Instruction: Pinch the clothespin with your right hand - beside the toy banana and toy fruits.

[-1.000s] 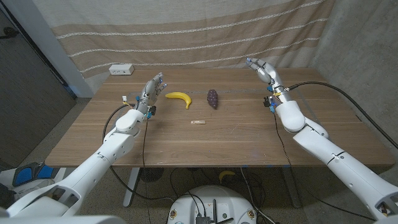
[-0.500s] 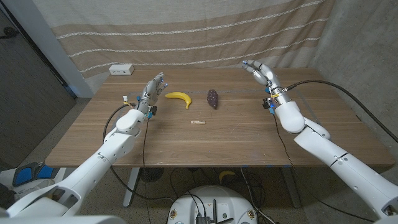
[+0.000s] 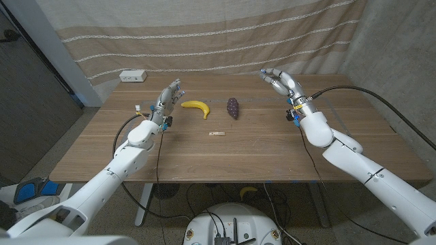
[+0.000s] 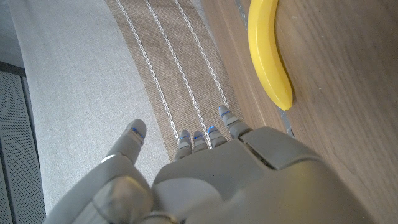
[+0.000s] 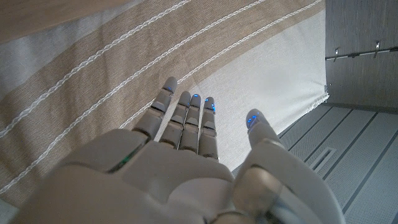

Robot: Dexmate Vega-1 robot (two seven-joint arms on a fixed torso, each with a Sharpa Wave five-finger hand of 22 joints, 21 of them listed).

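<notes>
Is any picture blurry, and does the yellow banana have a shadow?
Head view: sharp, evenly lit, the yellow toy banana casts hardly any shadow. Left wrist view: the grey left robot hand looks soft up close; a thin shadow edges the banana. Right wrist view: the curtain is clear.

Wooden table [image 3: 272, 146]: toy banana [image 3: 197, 106] just beside left hand [image 3: 167, 95]. Purple toy fruit [image 3: 233, 107] between both hands. Clothespin [image 3: 217, 133] nearer the robot, well apart from right hand [image 3: 279, 80]. White box [image 3: 133, 76] at far edge beyond left hand.

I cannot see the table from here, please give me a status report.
Both hands open: left hand beside banana, right hand raised at far right. Clothespin untouched, mid-table. Nothing blocking it.
</notes>
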